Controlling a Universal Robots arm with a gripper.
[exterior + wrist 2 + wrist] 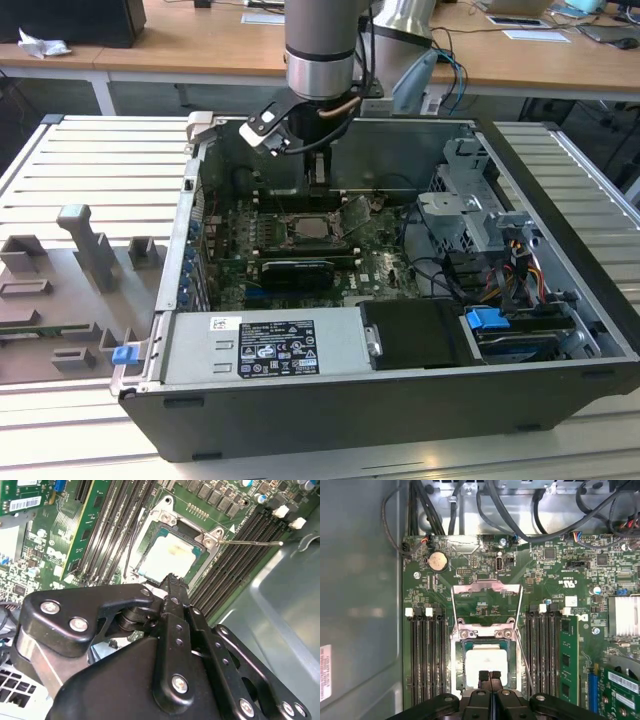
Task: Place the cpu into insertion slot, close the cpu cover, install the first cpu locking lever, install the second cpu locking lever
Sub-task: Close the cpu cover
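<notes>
Hovering with closed, empty fingers above the seated cpu, cover not yet down.
Exterior view: the gripper (318,180) hangs inside the computer case (400,432); the insertion slot (312,228) lies at six o'clock from it, and the cpu cover (356,213) is tilted up at three o'clock of the slot. Second wrist view: the fingers (172,585) are pressed together on nothing, just beside the cpu (167,555) lying in its slot, and a locking lever (250,542) juts free. First wrist view: the cover stands open beyond the chip. Risk, as I judge it: a low pass could nudge the chip askew, or the cover could snag the loose lever.
</notes>
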